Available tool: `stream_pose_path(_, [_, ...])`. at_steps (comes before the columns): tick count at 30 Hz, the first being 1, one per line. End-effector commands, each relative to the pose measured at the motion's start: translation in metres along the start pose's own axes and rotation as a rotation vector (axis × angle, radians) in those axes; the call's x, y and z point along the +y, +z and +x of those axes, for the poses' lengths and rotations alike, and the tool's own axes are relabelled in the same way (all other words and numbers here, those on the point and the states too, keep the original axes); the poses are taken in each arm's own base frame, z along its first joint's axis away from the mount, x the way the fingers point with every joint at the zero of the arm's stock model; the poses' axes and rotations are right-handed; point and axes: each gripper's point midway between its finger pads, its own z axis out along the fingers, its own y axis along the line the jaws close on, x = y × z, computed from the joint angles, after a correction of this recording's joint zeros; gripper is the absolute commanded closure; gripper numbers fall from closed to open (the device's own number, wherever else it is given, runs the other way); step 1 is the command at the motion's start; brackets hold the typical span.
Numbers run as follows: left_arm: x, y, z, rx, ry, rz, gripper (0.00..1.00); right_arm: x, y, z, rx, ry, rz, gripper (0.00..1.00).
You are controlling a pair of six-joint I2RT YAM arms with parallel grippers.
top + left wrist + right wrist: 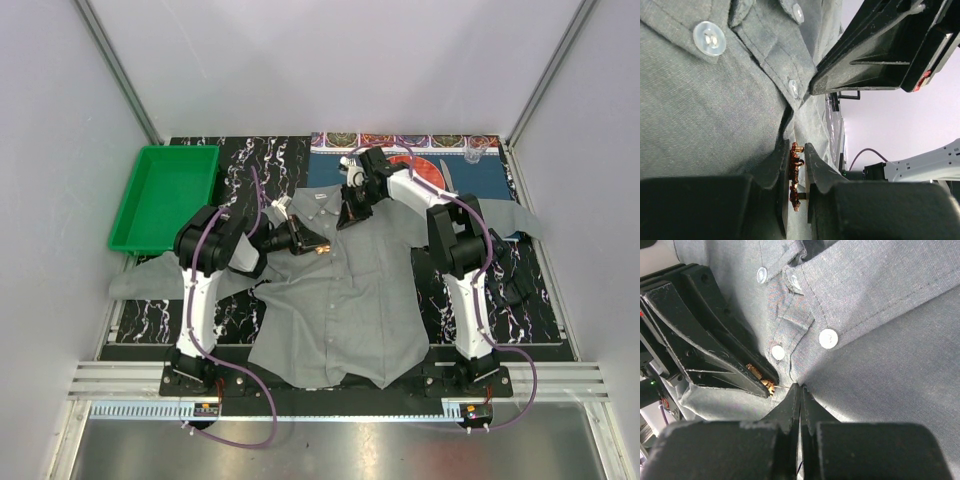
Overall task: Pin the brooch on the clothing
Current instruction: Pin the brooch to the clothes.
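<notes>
The clothing, a grey button-up shirt (pixel 340 300), lies spread flat in the middle of the table. My left gripper (pixel 797 150) is shut on the coppery brooch (pixel 795 170) and holds it edge-on against the shirt beside the button strip. In the right wrist view the brooch (pixel 762 381) shows between the left fingers (pixel 715 360), its thin pin pointing toward my right gripper (pixel 800 386). The right gripper is shut on a pinch of shirt fabric just below a button (pixel 778 352). From above, the two grippers (pixel 318 247) (pixel 345 220) meet near the collar.
A green tray (pixel 165 195) stands at the back left. A blue patterned placemat (pixel 470 175) with a red plate (pixel 425 165) lies at the back right. The shirt rests on a black marbled mat (pixel 240 160), its sleeves spread to both sides.
</notes>
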Motion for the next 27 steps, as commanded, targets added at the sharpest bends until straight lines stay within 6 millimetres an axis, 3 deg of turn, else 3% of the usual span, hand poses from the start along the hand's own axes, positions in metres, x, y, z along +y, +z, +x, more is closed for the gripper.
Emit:
stream_pose_path(1, [-0.096,-0.014,-0.025,-0.106,0.402,0.308,1.00,0.027,-0.036,-0.027,-0.100,-0.059,-0.065,1.00])
stream_pose_path(13, [-0.122,-0.018,-0.022,-0.050,0.549,0.377,1.00,0.033,-0.046,-0.031,-0.116,-0.094,-0.135,1.00])
stream_pose_path(27, [-0.131,-0.019,-0.035,-0.046,0.615,0.403,1.00,0.037,-0.050,-0.028,-0.109,-0.094,-0.198,1.00])
